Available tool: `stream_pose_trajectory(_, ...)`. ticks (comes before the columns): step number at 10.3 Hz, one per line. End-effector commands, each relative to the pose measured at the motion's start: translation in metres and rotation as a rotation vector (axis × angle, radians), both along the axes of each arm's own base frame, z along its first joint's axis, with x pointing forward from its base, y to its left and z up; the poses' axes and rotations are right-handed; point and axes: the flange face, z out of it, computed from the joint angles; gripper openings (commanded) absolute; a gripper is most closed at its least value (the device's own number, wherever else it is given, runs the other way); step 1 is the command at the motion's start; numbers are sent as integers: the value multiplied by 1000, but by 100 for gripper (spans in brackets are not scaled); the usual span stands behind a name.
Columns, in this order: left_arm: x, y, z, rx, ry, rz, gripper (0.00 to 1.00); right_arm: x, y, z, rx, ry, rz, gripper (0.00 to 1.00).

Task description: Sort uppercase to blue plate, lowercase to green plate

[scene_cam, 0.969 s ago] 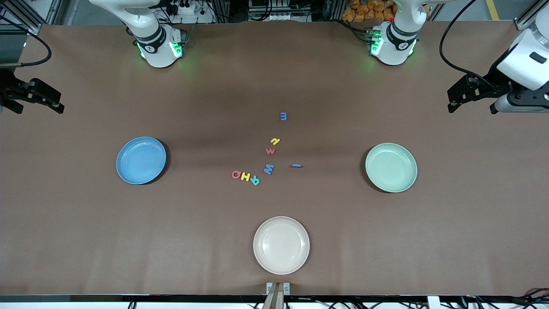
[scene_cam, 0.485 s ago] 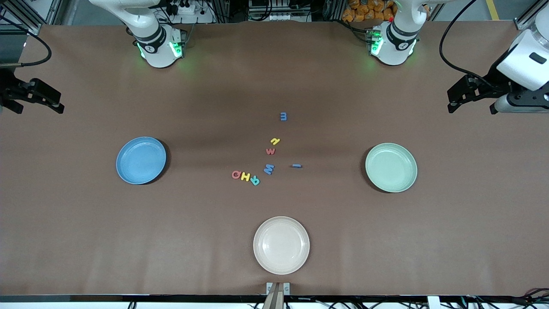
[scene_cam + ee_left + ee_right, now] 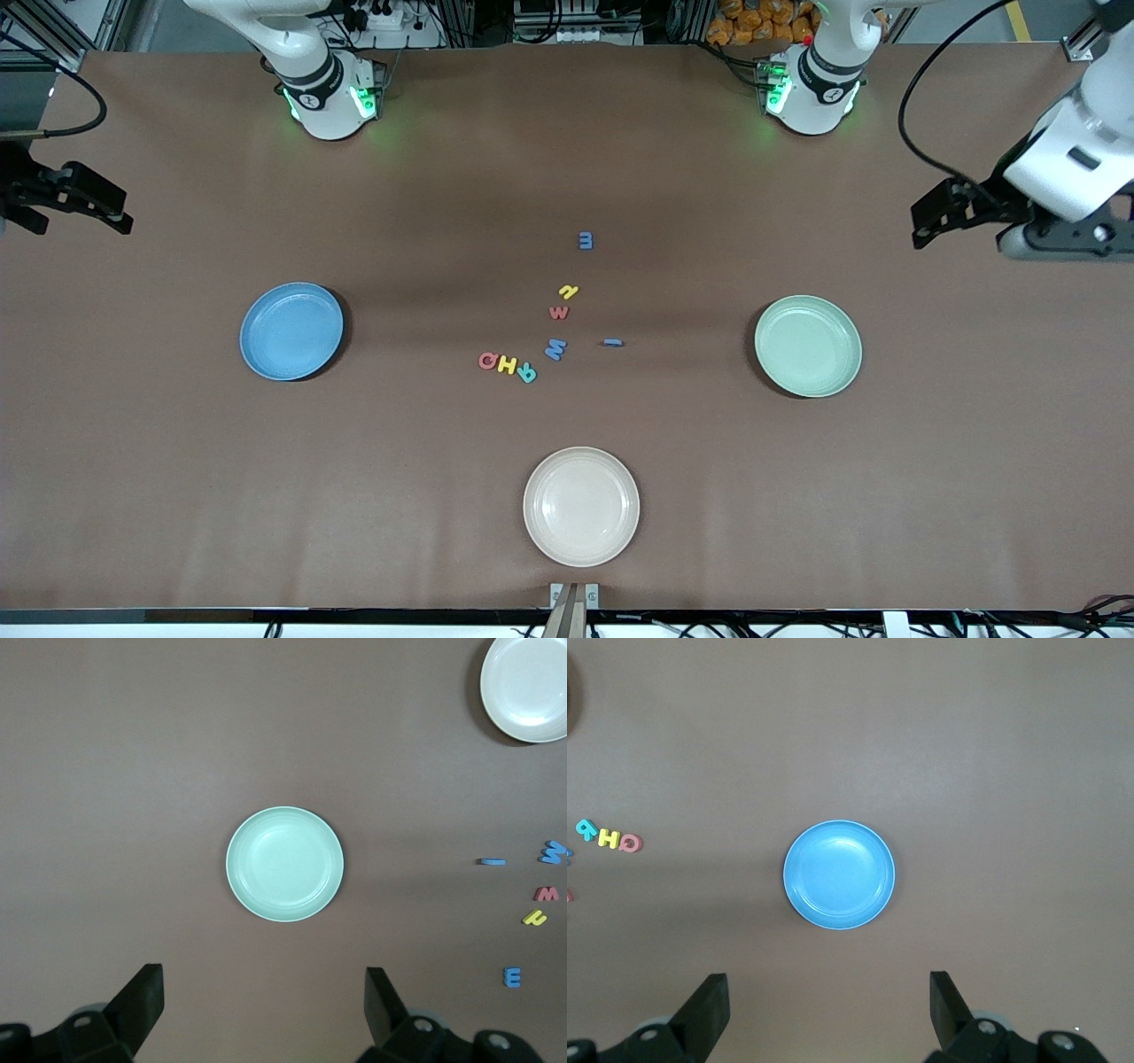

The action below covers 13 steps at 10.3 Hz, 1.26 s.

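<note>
Uppercase letters lie mid-table: red Q [image 3: 486,360], yellow H [image 3: 507,363], teal R [image 3: 527,373] in a row, and a larger blue W [image 3: 555,348] beside them. Lowercase letters are the red w [image 3: 558,312], yellow n [image 3: 569,291], blue m [image 3: 586,240] and thin blue i [image 3: 612,342]. The blue plate [image 3: 291,330] sits toward the right arm's end, the green plate [image 3: 807,346] toward the left arm's end; both hold nothing. My left gripper [image 3: 921,226] hangs open, high near the green plate [image 3: 284,864]. My right gripper [image 3: 120,213] waits open, high near the blue plate [image 3: 839,874].
A cream plate [image 3: 581,506] with nothing on it sits nearest the front camera, closer than the letters. Both arm bases stand along the table's back edge. Bare brown table surrounds the letters and plates.
The left arm has shifted a little toward the table's middle and downward in the front view. The right arm, letters and plates have not moved.
</note>
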Motion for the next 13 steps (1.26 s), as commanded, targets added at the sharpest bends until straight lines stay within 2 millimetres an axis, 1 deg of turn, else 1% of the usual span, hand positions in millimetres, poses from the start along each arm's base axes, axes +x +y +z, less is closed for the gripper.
stream_pose_trajectory(1,6,-6,-16,-35,11,3,100,-4,-2,3,1,7,-17,100)
stream_pose_trajectory(2,6,-12,-29,-38,18,17,100,-3,-2,1,1,10,-19,100)
stream_pose_trajectory(5,2,-44,-50,-44,19,36,100,-4,-2,1,3,12,-17,100)
stream_pose_trajectory(6,3,-49,-57,-47,16,34,100,-3,-2,1,3,11,-17,100)
stream_pose_trajectory(7,7,-51,-66,-49,24,33,100,-3,-2,1,3,11,-17,100)
stream_pose_trajectory(10,23,-54,-101,-53,63,31,100,-4,-2,2,3,12,-17,100)
stream_pose_trajectory(11,29,-60,-115,-58,69,28,100,-5,-2,2,3,17,-17,100)
stream_pose_trajectory(12,33,-72,-130,-63,72,26,100,-4,-1,-1,6,21,-17,100)
stream_pose_trajectory(13,37,-84,-146,-63,78,38,100,-4,-1,-9,44,30,-21,100)
